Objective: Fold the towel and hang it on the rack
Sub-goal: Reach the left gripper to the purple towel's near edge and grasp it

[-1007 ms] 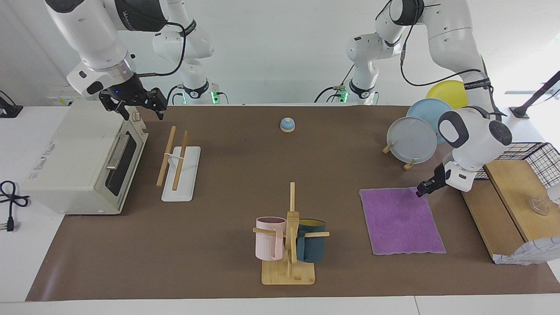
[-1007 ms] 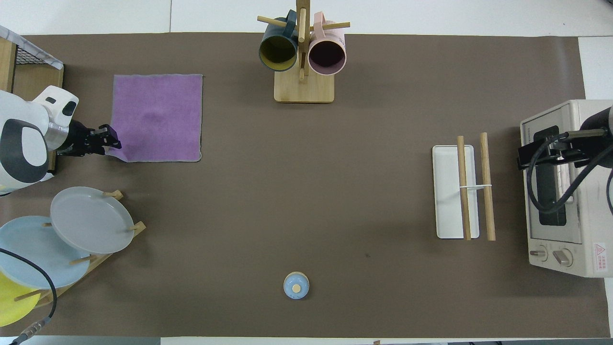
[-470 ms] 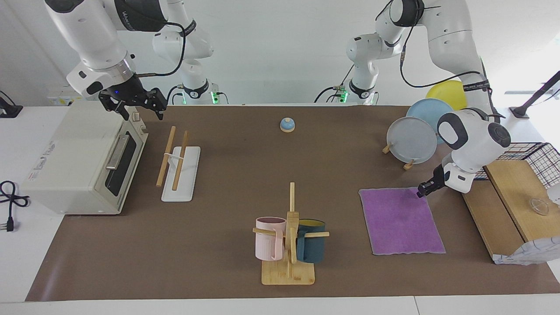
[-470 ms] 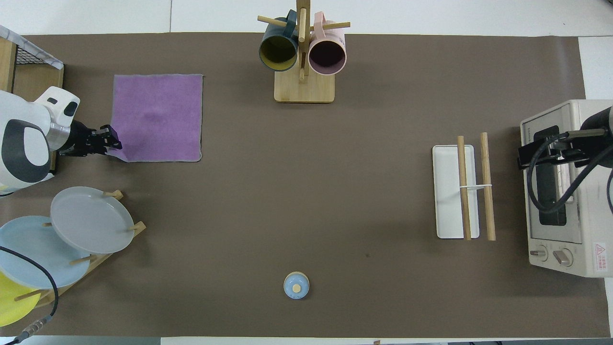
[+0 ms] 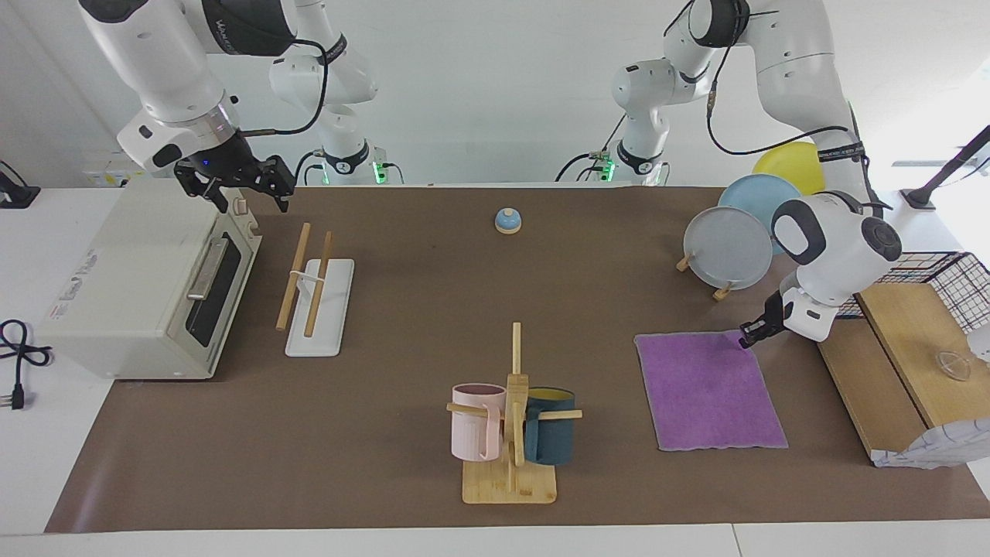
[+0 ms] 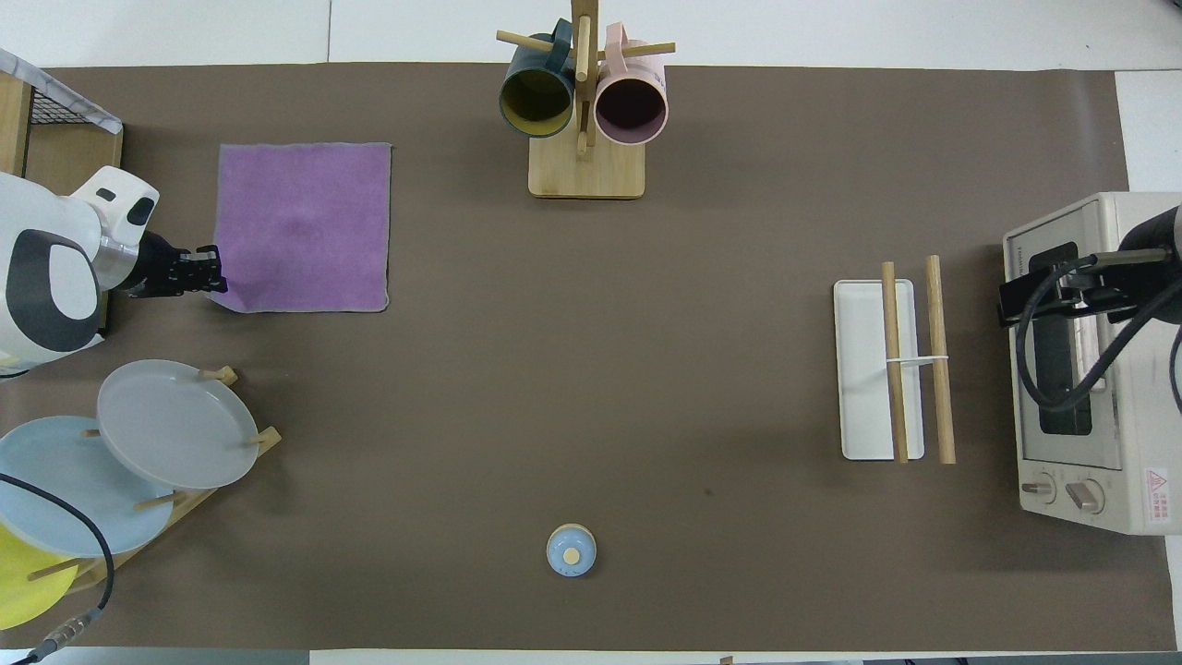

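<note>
The purple towel [image 5: 708, 391] lies flat and unfolded on the brown mat toward the left arm's end of the table; it also shows in the overhead view [image 6: 300, 226]. My left gripper [image 5: 749, 337] is low at the towel's corner nearest the robots, right at its edge [image 6: 211, 274]. The rack [image 5: 294, 275], two wood rods on a white base, stands bare beside the toaster oven toward the right arm's end [image 6: 935, 369]. My right gripper [image 5: 236, 189] hangs open and empty over the toaster oven and waits.
A toaster oven [image 5: 147, 286] stands at the right arm's end. A mug tree [image 5: 512, 418] with pink and teal mugs stands farthest from the robots. A plate stand [image 5: 727, 247], a blue bell [image 5: 508, 221], and a wooden board with a wire basket [image 5: 889, 363] are also there.
My left gripper has closed at the towel's corner. The towel lies as before. The right arm has not moved.
</note>
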`<state>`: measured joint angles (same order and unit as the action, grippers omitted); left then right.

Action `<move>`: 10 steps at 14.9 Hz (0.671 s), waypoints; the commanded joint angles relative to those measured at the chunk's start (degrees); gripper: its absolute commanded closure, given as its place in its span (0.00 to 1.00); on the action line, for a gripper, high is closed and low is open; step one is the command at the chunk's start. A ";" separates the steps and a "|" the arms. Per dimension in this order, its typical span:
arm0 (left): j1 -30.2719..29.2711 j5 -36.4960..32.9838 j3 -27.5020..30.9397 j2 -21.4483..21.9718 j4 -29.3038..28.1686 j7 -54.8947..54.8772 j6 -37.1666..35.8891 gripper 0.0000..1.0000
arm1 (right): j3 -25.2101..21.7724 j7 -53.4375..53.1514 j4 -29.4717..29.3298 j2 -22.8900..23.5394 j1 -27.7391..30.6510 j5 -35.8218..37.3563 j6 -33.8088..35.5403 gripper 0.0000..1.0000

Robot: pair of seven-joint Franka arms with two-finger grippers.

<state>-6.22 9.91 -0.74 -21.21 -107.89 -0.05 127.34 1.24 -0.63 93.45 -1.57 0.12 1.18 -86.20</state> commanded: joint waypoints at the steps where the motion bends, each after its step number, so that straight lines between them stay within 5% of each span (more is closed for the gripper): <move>1: 0.42 0.20 0.21 1.07 -0.04 -3.54 0.37 1.00 | 0.26 1.43 0.68 -0.89 0.41 -0.56 0.68 0.00; 5: 3.40 0.11 0.12 4.41 0.31 -8.73 0.46 1.00 | 0.26 1.43 0.77 -0.98 0.50 -0.56 0.77 0.00; 10: 14.55 -1.21 0.21 7.32 -1.44 -9.01 0.72 1.00 | 0.26 1.43 0.69 -0.89 0.50 -0.56 0.59 0.00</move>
<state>3.84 9.64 -1.35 -15.54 -106.92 -8.66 127.36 1.24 -0.63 93.45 -1.57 0.12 1.18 -86.16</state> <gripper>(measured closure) 0.982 0.000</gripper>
